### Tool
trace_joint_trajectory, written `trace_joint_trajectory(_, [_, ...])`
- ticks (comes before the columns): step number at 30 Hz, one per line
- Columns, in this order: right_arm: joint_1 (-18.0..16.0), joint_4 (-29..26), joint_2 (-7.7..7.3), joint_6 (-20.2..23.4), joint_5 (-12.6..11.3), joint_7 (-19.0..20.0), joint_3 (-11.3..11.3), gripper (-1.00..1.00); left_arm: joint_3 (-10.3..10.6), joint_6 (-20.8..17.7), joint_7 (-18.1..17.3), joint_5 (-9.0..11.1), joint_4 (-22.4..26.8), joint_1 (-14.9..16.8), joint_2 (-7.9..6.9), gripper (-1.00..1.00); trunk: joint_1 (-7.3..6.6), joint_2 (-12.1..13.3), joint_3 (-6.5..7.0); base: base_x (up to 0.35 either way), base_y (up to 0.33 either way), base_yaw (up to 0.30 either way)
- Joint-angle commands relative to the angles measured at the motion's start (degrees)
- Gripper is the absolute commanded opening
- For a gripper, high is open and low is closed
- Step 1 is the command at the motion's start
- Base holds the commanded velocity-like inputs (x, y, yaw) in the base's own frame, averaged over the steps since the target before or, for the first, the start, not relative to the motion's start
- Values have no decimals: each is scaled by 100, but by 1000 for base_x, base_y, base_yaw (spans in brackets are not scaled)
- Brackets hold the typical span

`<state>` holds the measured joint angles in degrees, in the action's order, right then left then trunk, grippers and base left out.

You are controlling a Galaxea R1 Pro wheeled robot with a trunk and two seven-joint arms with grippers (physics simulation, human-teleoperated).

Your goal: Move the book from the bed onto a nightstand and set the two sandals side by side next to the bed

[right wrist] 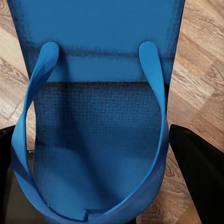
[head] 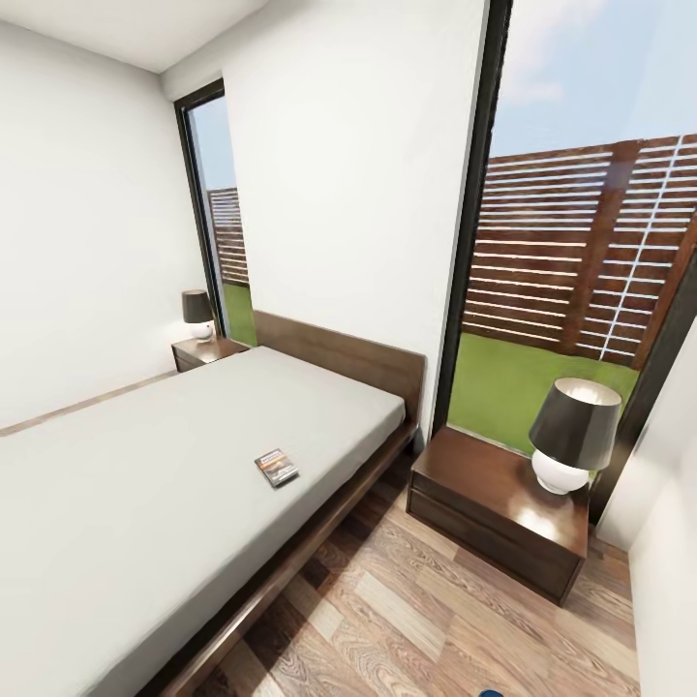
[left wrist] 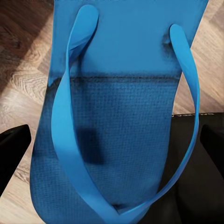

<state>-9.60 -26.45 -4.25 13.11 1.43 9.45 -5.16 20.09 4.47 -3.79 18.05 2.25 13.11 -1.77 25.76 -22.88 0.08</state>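
Left claw [left wrist: 112, 154] has a blue sandal [left wrist: 116, 116] sitting right between its two dark fingers [left wrist: 11, 149], sole facing the camera, thin strap looping over it, wood-plank floor [left wrist: 23, 70] behind. Can't honestly tell if the fingers are pinching the sandal or just flanking it, since the contact is hidden. Same deal on the right: right claw [right wrist: 93, 163] shows dark fingers [right wrist: 200, 172] either side of the other sandal [right wrist: 98, 93], grip unclear, planks behind it too.

From the head view, the bed [head: 319, 523] takes up the left and middle, dark frame, pale grey mattress, headboard against the far white wall. The book [head: 277, 467] lies flat on the mattress, toward its right edge, nothing on or around it. Just right of the bed, across a narrow strip of floor, stands the near nightstand [head: 474, 484] with a dark-shaded lamp [head: 571, 436] on its right end; the rest of its glossy top is bare. A second nightstand [head: 198, 352] with its own lamp [head: 197, 314] sits at the far left corner. Tall windows [head: 581, 252] show grass and a slatted fence. A speck of blue peeks in at the bottom edge.
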Motion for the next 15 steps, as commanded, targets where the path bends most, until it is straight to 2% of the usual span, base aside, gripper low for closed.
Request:
trace_joint_trajectory(1, [1,-8,4,34,15,39,-38,-100,48,18,1,49,-6,1,-1,-100,2,-4,-2,0,0,0])
trace_joint_trajectory(15, [0,-9,25,32,38,53,-25,-100,48,18,1,49,-6,-1,-3,-100,2,-4,-2,0,0,-1])
